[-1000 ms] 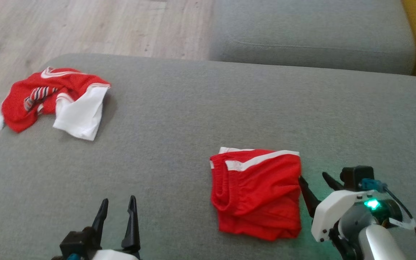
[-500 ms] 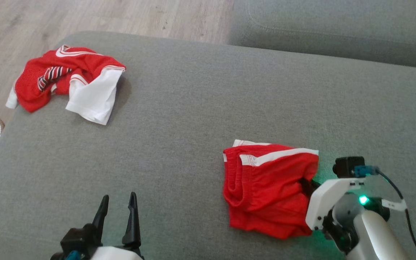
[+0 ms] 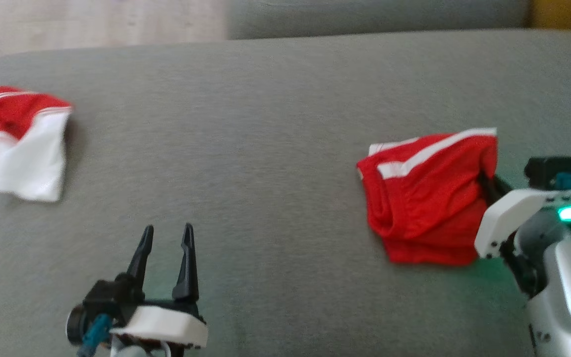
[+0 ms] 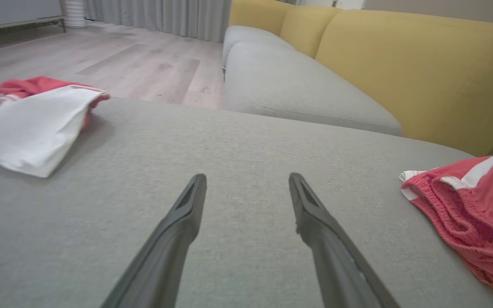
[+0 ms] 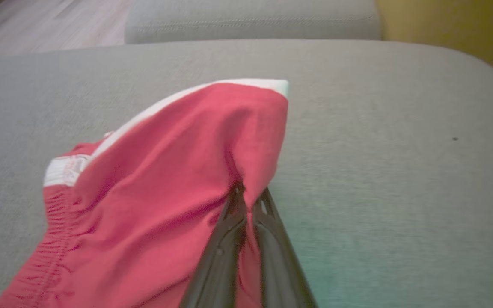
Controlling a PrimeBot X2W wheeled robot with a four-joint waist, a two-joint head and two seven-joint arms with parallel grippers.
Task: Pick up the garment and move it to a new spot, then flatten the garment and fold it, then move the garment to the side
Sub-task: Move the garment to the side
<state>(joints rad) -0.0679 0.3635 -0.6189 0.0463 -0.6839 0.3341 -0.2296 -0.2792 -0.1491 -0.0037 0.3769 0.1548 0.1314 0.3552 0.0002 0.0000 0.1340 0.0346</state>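
Observation:
The garment [image 3: 424,203] is a folded pair of red shorts with white stripes, lying on the grey cushion [image 3: 265,124] at the right. My right gripper [image 3: 487,181] is shut on its right edge, and that edge is bunched together. In the right wrist view the two fingers [image 5: 233,222] pinch the red cloth [image 5: 165,171] at the gripper [image 5: 248,192]. My left gripper [image 3: 168,227] hovers open at the lower left with nothing between its fingers. The left wrist view looks past this gripper [image 4: 247,176] to the garment [image 4: 473,201] at its right edge.
A second, crumpled red and white garment [image 3: 18,139] lies at the cushion's far left, also in the left wrist view [image 4: 28,119]. Another grey seat cushion [image 3: 365,15] lies beyond, with a yellow backrest [image 4: 400,64]. Wooden floor [image 4: 101,55] lies past the cushion's far edge.
My right gripper has closed on the garment's right edge. The head camera has shifted, so the whole picture has moved. The left gripper stays open.

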